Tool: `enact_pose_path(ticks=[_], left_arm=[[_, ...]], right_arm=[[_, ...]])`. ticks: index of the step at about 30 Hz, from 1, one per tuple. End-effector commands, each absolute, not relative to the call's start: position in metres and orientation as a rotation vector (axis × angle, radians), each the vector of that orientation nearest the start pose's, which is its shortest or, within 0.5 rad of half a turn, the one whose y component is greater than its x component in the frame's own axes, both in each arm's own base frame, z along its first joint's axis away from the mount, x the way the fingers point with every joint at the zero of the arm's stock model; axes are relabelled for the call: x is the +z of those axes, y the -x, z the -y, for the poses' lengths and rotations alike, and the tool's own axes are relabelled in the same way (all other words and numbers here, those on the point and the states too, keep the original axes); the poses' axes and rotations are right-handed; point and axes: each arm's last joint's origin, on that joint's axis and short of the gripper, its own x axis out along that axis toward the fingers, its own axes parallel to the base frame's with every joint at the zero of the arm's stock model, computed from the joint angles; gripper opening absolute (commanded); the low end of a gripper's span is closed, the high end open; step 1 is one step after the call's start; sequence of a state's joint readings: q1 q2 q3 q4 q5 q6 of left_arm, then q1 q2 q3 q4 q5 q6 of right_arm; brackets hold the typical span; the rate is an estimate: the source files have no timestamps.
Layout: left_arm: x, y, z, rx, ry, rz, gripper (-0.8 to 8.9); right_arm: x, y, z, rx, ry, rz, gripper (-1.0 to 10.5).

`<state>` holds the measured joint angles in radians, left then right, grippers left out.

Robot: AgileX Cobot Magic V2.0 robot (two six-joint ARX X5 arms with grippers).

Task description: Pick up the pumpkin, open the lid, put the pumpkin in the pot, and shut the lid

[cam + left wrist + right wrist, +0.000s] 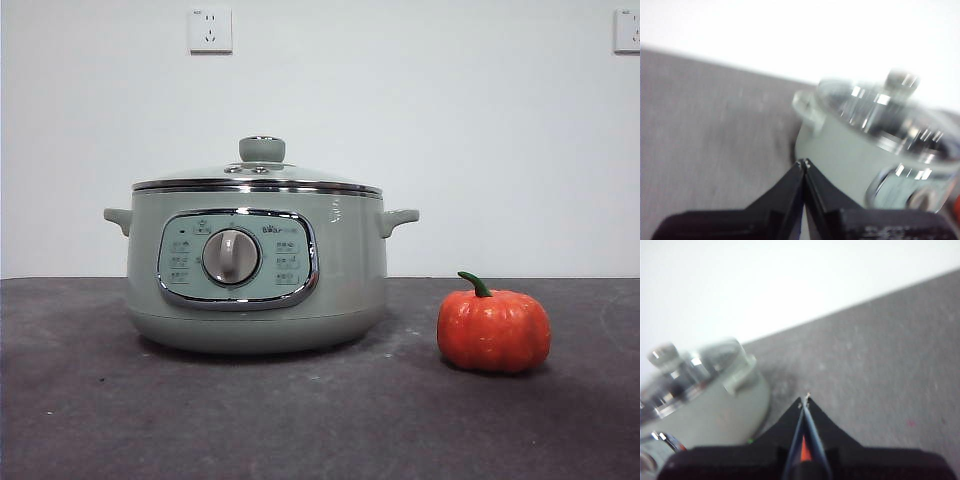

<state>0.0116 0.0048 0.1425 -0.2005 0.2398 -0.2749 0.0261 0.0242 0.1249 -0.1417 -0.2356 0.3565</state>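
The pale green pot (257,270) stands left of centre on the dark table, its control panel and grey dial facing me. The glass lid (258,176) with its pale green knob sits closed on it. The small orange pumpkin (493,330) with a green stem stands on the table to the pot's right, apart from it. No arm shows in the front view. My left gripper (804,162) is shut and empty, with the blurred pot (840,145) and lid (880,110) beyond it. My right gripper (805,399) is shut and empty, the pot (715,405) off to its side.
The dark grey table (320,420) runs back to a white wall with two sockets (210,30). A thin sliver of orange shows through the narrow slit between the right jaws in the right wrist view.
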Motion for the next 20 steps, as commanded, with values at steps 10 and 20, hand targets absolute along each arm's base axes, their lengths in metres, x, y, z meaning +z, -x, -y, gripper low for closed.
enact_pose_path(ticks=[10,20], left_arm=[[0.266,-0.077,0.009,-0.327,0.228,-0.194,-0.08],[0.319,-0.088,0.015,-0.561,0.103,-0.366,-0.08]], right_arm=[[0.275,-0.093,-0.013,0.380,-0.285,-0.203,-0.1],[0.332,-0.109,-0.018,0.536,-0.098,-0.502,-0.1]])
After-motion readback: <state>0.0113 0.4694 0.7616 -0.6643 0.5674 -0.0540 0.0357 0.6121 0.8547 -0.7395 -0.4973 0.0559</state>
